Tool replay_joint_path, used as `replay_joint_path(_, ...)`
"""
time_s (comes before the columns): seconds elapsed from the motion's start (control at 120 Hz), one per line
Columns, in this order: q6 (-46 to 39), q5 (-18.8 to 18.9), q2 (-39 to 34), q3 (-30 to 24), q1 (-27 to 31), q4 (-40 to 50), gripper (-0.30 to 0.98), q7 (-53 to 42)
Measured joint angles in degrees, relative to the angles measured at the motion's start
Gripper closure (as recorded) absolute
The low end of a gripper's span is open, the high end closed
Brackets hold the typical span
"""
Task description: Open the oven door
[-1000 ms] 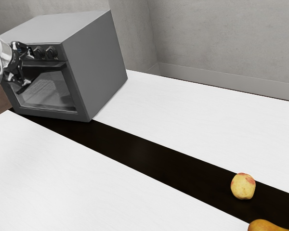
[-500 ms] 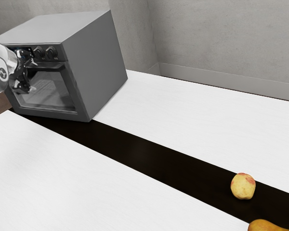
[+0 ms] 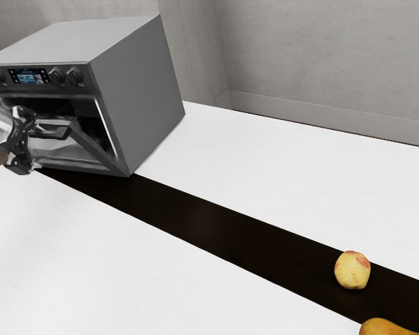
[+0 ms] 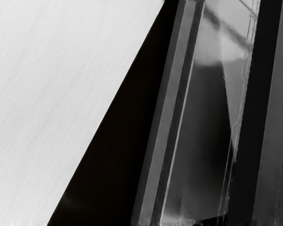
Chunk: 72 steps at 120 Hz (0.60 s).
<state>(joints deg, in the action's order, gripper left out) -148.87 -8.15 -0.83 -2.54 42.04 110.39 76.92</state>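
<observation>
**Oven with its door partly open, end effector at the handle**

White surface (image 3: pixel 265 181), crossed by a dark strip (image 3: pixel 216 223) that runs from the foot of the oven (image 3: pixel 140 98) toward the exterior view's lower right; the oven, a grey box, stands at the exterior view's upper left, with a pale grey wall (image 3: pixel 321 56) behind it. The oven door (image 3: pixel 59 153) is at the oven's front, tilted outward and down from its lower edge, with a dark opening above it; it is ajar, short of lying flat. The end effector (image 3: pixel 33 145) is in front of the oven, at the door's handle (image 3: pixel 50 130); it is released, its fingers standing apart; in the wrist view, the door's framed glass (image 4: pixel 198 117) lies beside the dark strip. The apple (image 3: pixel 353 270), yellow with red patches, rests on the strip, well apart from the oven; a brownish-orange fruit (image 3: pixel 387 328), partly cut off by the exterior view's lower edge, lies farther from the oven, near the apple; a small lit display (image 3: pixel 30 76) sits on the oven's front, above the door, between round knobs (image 3: pixel 74 76).
</observation>
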Motion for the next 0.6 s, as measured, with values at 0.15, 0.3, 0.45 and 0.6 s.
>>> replay_joint_path(0.15,-2.61,0.28,-14.25,-7.54,5.8,13.85,0.0,0.56)
replay_joint_path(0.3,-1.41,0.19,-19.7,-12.61,3.87,16.13,0.0,1.73)
replay_joint_path(0.45,25.19,4.26,-9.63,-8.7,-26.08,-17.32,0.0,1.48)
replay_joint_path(0.6,45.42,7.28,-9.35,-8.62,-38.2,-14.92,0.0,-4.27)
